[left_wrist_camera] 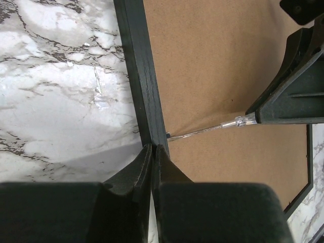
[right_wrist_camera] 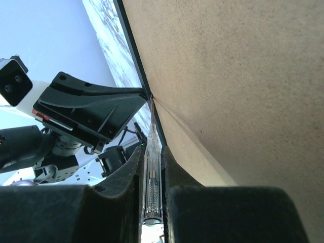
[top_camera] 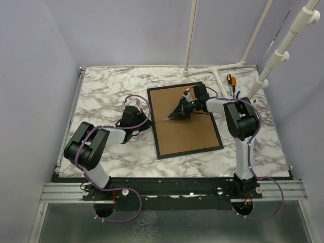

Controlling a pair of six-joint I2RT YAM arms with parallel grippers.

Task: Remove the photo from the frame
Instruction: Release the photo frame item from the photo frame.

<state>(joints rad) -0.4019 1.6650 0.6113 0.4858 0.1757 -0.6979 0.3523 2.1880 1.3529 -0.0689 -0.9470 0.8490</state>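
Note:
The frame (top_camera: 153, 121) lies face down on the marble table, its brown fibreboard back (top_camera: 187, 126) facing up. The photo is hidden under the back. My right gripper (top_camera: 177, 115) is over the back and shut on a clear-handled screwdriver (right_wrist_camera: 152, 177). The screwdriver's thin shaft (left_wrist_camera: 212, 128) reaches to the inner side of the frame's left black border (left_wrist_camera: 144, 76). My left gripper (left_wrist_camera: 153, 148) is shut and empty, with its tips touching the outer side of that border beside the screwdriver tip. It also shows in the right wrist view (right_wrist_camera: 96, 109).
Two more screwdrivers, one with an orange handle (top_camera: 229, 79), lie at the back right near a white pipe stand (top_camera: 217, 71). The bare marble tabletop (top_camera: 111, 86) shows left of the frame. Purple walls enclose the table.

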